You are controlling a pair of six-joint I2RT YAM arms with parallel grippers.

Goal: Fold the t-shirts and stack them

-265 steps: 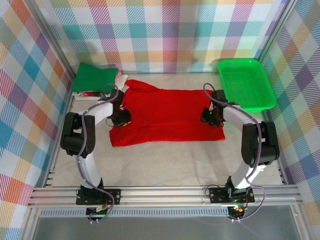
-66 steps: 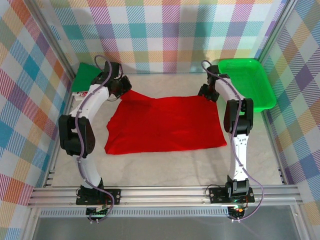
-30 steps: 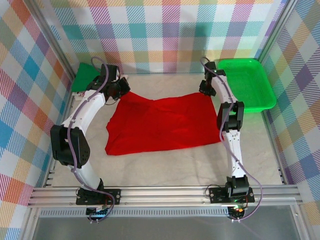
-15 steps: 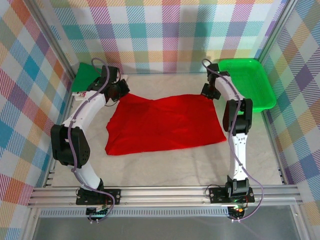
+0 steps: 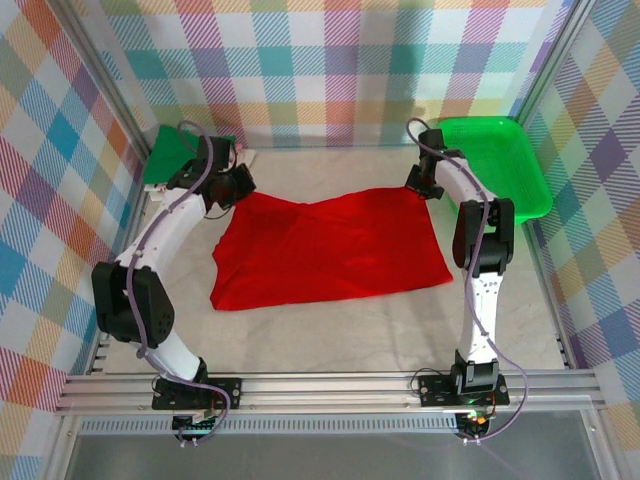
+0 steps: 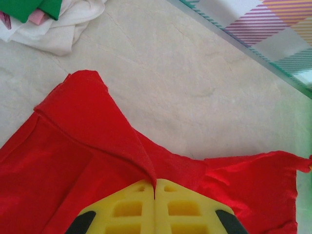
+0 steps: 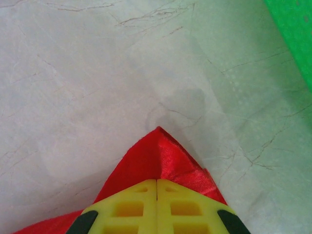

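The bright red t-shirt lies spread across the middle of the table, its far edge lifted at both corners. My left gripper is shut on the shirt's far-left corner, and the red cloth rises in a fold into the closed yellow jaws. My right gripper is shut on the far-right corner, where a red point of cloth pokes out past its closed jaws. A dark green t-shirt lies folded at the far left, with whitish cloth beside it.
A bright green mesh basket stands at the far right, close to my right arm. Plaid walls enclose the table on three sides. Bare marbled tabletop stretches between the red shirt and the arm bases.
Both grippers have moved away from me and closed on the shirt's far corners. The red shirt's far edge sits a little nearer and higher at the left.
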